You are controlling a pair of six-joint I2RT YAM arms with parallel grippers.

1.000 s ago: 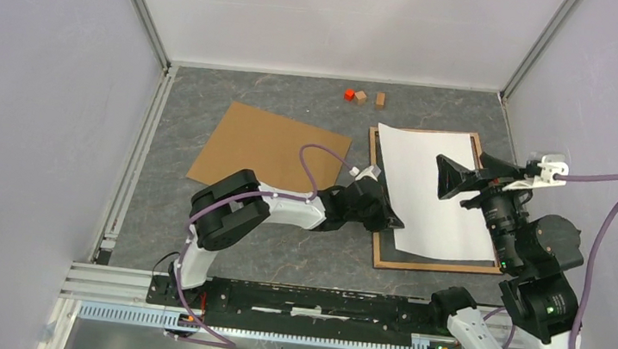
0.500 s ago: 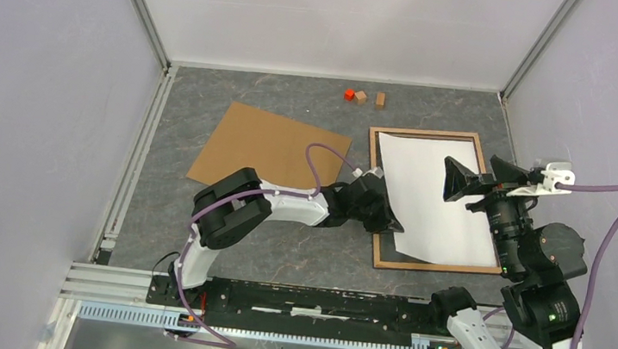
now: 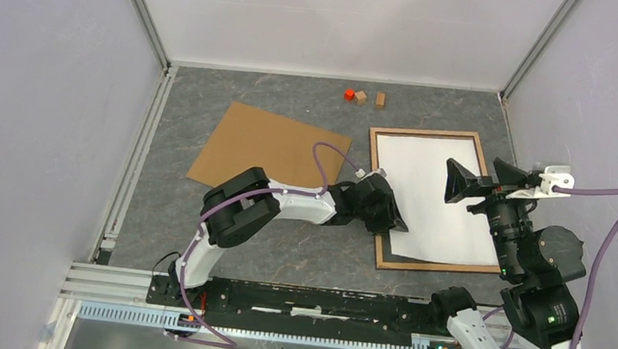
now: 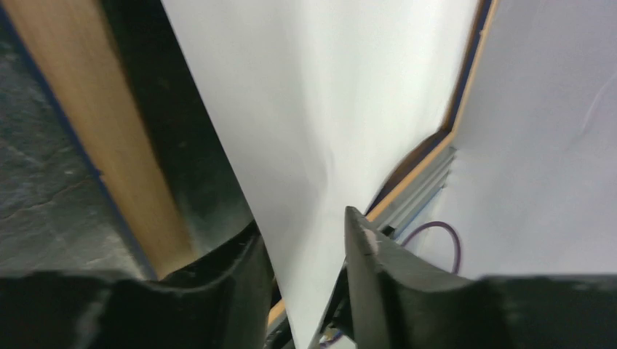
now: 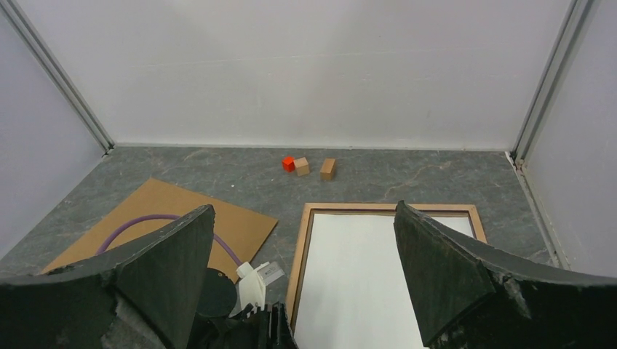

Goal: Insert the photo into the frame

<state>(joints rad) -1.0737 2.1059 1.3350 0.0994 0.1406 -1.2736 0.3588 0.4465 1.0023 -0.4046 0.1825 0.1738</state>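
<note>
**Photo sits in frame, left gripper opening around its edge**

Top view: the photo (image 3: 429,196) lies white side up inside the frame (image 3: 434,266). The left gripper (image 3: 391,222) is at the photo's near-left edge. The right gripper (image 3: 474,176) hangs over the photo's right side, spread wide and holding nothing. A brown board (image 3: 269,149) lies left of the frame (not touching it).

Left wrist: the fingers (image 4: 371,276) are about half open around the photo's edge, which is raised above the wood rail.

Right wrist: the fingers are wide apart with nothing between them; the frame and photo lie below.

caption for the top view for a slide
Left gripper opens around the photo, white side up, over the frame; right gripper hovers open above.
</note>
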